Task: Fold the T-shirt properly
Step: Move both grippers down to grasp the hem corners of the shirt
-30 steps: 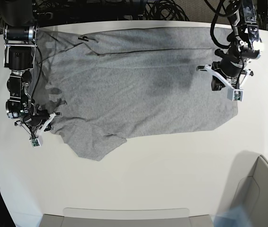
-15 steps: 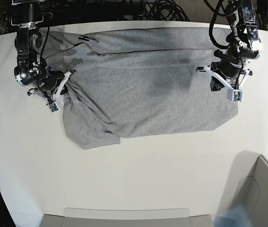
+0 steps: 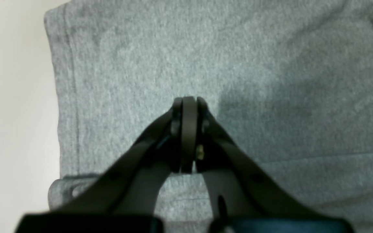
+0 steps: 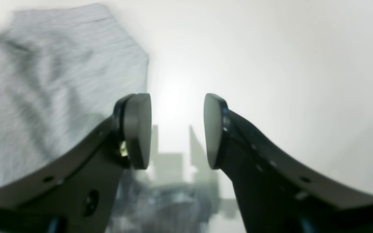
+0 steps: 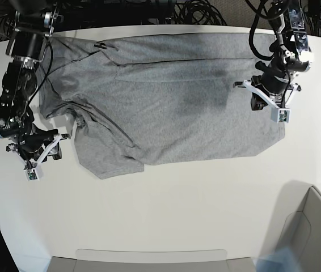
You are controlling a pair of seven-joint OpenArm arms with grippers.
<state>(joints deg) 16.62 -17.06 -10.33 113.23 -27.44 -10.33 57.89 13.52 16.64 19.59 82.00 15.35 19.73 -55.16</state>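
**Sleeve laid in, next grasp still to be made**

White tabletop [image 3: 11, 129] fills the left edge of the left wrist view, with the T-shirt [image 3: 238, 64] spread flat beside it, its hem stitching running down that side. We see the left gripper [image 3: 188, 106] with its jaws pressed together well above the cloth; whether they pinch any fabric we cannot tell.

From the right wrist view, we have the right gripper [image 4: 176, 129] with jaws apart and nothing between them, hovering over bare table just beside a rumpled edge of the shirt.

Looking from the base view, we judge the fold to be at an early stage: one sleeve side lies bunched inward near the right gripper [image 5: 36, 152]. Next we would need a fresh grasp on a shirt edge.
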